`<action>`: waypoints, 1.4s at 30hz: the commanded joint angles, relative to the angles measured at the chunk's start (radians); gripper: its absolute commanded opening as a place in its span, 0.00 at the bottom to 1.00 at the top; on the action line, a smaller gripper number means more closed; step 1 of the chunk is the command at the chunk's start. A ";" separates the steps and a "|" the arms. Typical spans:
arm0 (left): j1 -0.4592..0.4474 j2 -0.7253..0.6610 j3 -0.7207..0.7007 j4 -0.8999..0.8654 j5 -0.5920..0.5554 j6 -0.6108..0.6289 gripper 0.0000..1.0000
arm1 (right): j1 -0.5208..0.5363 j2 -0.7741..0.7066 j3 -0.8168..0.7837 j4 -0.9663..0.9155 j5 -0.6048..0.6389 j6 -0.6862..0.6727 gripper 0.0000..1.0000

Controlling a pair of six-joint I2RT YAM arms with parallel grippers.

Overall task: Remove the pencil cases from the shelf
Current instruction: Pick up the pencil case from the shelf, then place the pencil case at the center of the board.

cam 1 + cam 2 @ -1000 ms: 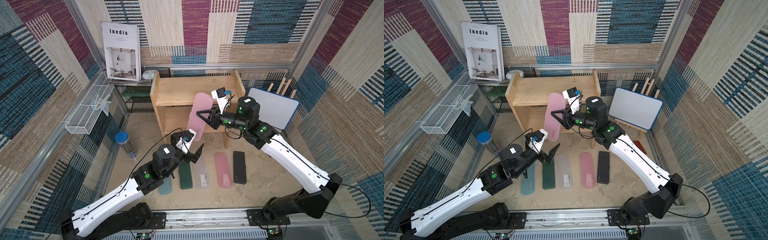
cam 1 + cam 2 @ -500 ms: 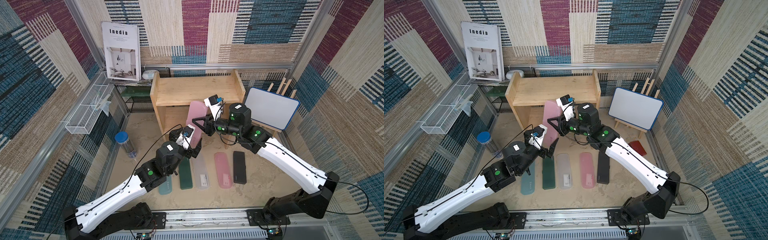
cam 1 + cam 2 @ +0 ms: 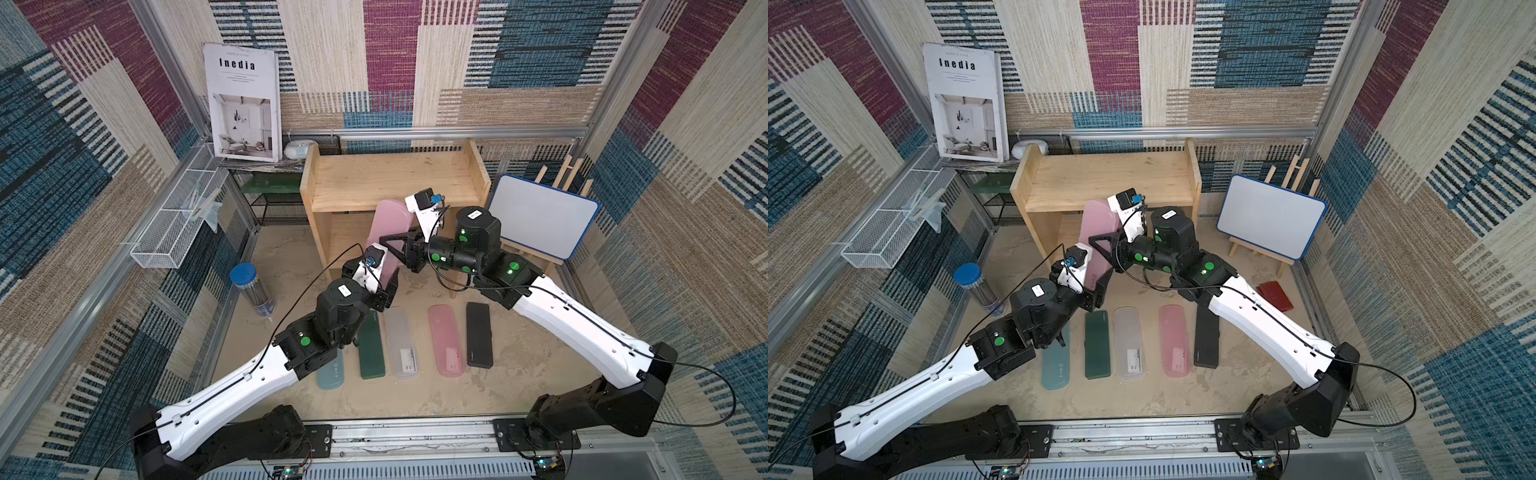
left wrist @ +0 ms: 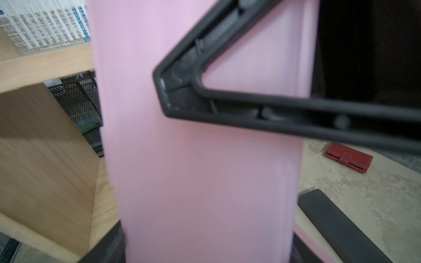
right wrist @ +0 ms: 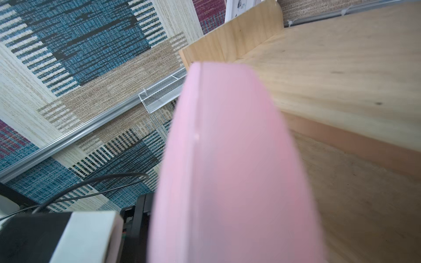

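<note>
Nearest, at 6 o'clock on the surface [image 3: 540,374], five flat plastic cases lie abreast: light blue case [image 3: 332,374], dark green case [image 3: 371,349], frosted clear case [image 3: 401,340], pink case [image 3: 446,340], black case [image 3: 479,334]. Beyond, left fingers [image 4: 109,249] flank the low end of a tilted pink pencil case [image 3: 392,220]; gripping or not, I cannot tell. Right fingers [image 4: 250,109] pinch its middle before the wooden two-tier shelf [image 3: 395,178] at 12 o'clock.

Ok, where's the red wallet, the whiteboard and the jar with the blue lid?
red wallet [image 3: 1274,296], in a top view, middle of its cover.
whiteboard [image 3: 542,220], in a top view, centre of its white face.
jar [image 3: 242,275], in a top view, on its blue lid.
</note>
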 commanded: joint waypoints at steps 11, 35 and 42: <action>0.001 -0.073 0.001 -0.177 -0.143 -0.041 0.55 | -0.011 -0.017 -0.029 -0.003 0.054 -0.011 0.97; 0.414 -0.151 -0.274 -0.931 -0.015 -0.808 0.56 | -0.256 -0.211 -0.257 -0.050 0.007 -0.105 1.00; 0.582 0.012 -0.266 -0.841 0.161 -0.710 0.59 | -0.290 -0.198 -0.283 -0.039 -0.023 -0.089 1.00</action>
